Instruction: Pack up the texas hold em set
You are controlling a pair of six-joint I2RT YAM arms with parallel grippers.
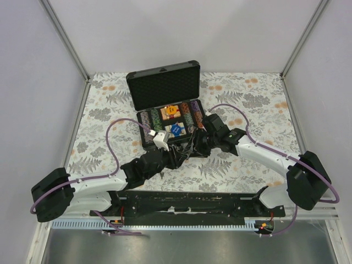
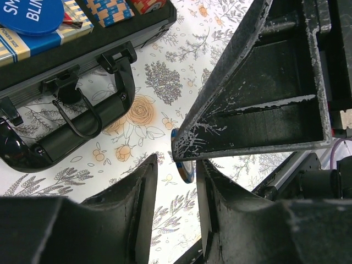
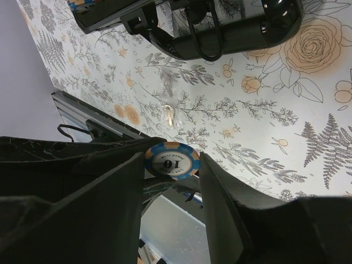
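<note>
Right tool pinching one poker chip flat between both fingers. Chip face blue and tan, printed "10"; smaller print around the rim too small to read.

Left tool spread. The same chip sits edge-on in its gap, nearer one finger. Cannot tell whether it touches.

Both tools meet low over the bench, just in front of the case.

Case black, lid up, ridged foam inside the lid. It stands mid-bench with its handle toward the arms. The tray holds rows of striped chips and a blue card box with part of a line reading "...OKER SIZE". A blue round button lies on the box, letters "SM" over "BLI" showing, the rest cut off by the frame.

Bench covered in a white cloth printed with grey ferns and orange flowers. Pale grey walls on three sides, metal posts at the corners.
</note>
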